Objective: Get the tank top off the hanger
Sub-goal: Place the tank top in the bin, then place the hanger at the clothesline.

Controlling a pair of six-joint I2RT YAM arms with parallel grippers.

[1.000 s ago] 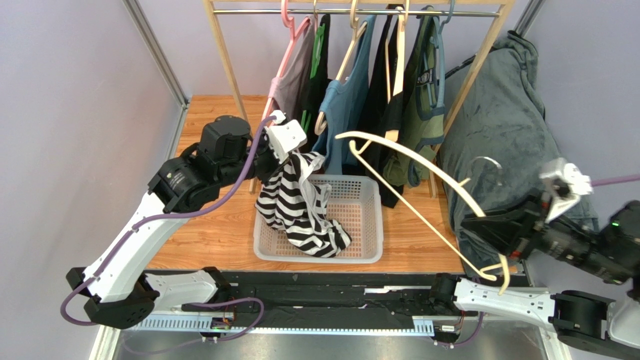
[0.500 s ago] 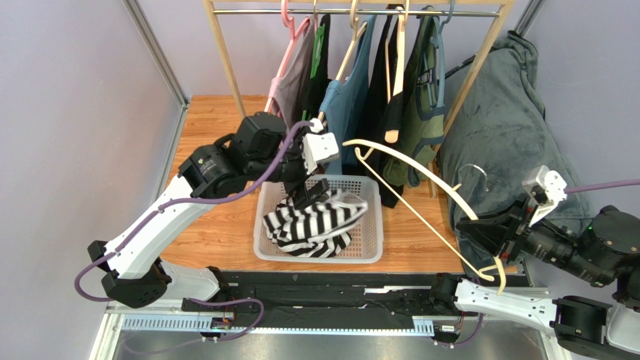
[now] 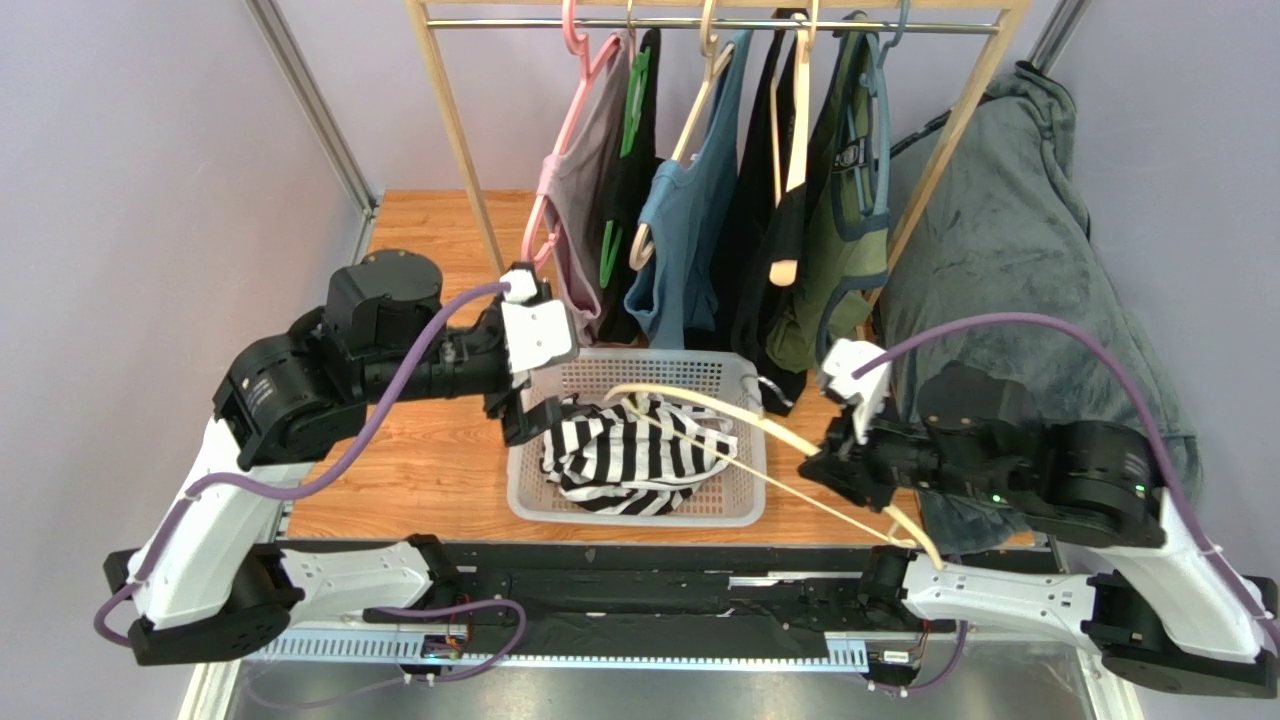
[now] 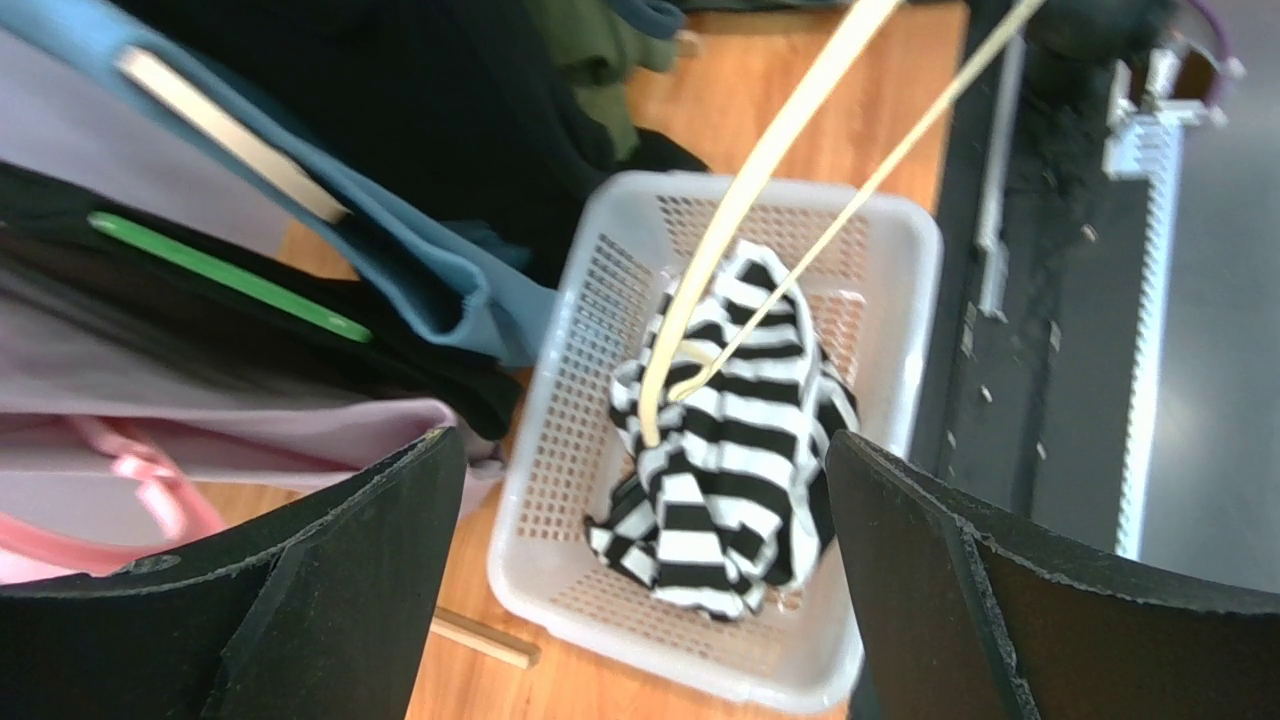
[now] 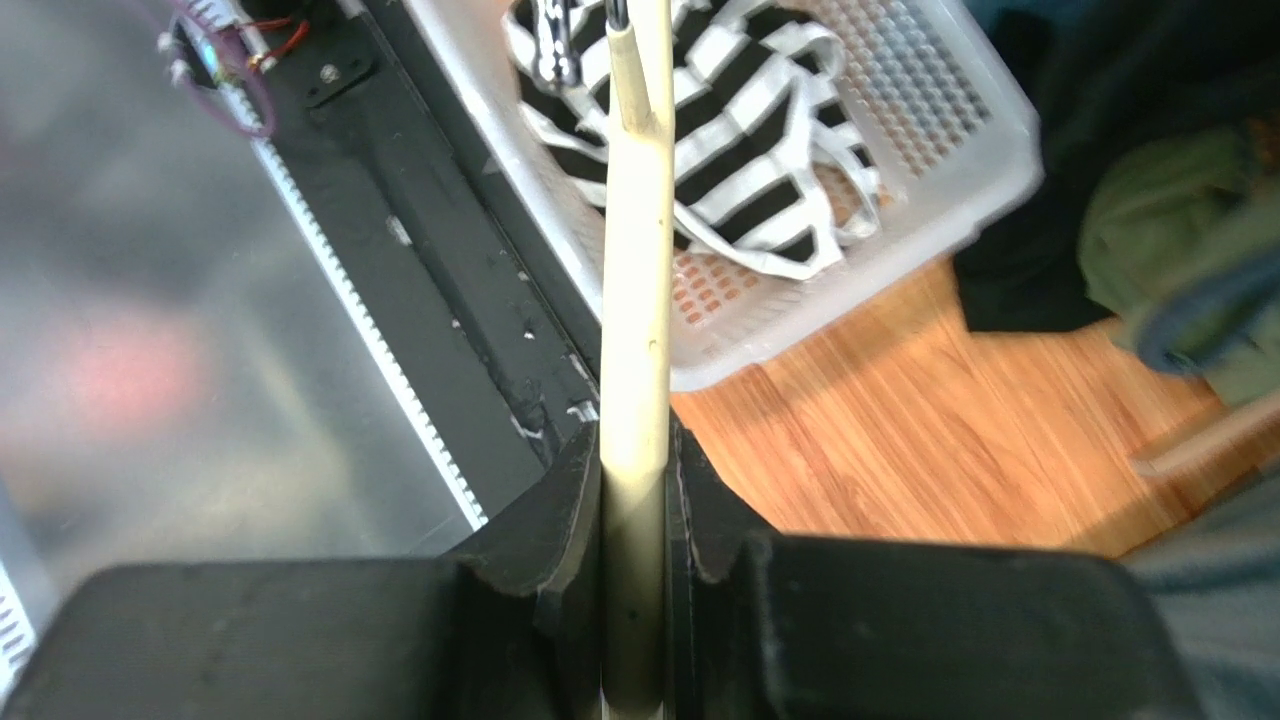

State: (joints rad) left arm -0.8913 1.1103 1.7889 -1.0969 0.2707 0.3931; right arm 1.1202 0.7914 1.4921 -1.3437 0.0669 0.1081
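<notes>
The left end effector point(image 3: 529, 408) just spread wide, dropping the tank top point(image 3: 631, 458) into the basket point(image 3: 529, 503) by the counter's near edge. The right end effector point(image 5: 636, 480) pinches the bare hanger point(image 3: 751, 425). Not done yet.

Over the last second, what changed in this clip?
The left end effector let go of the striped tank top, which dropped into the basket, and drew back left. The right end effector, still shut on the hanger, swung it down over the basket. Clothes on the rack stayed put.
</notes>
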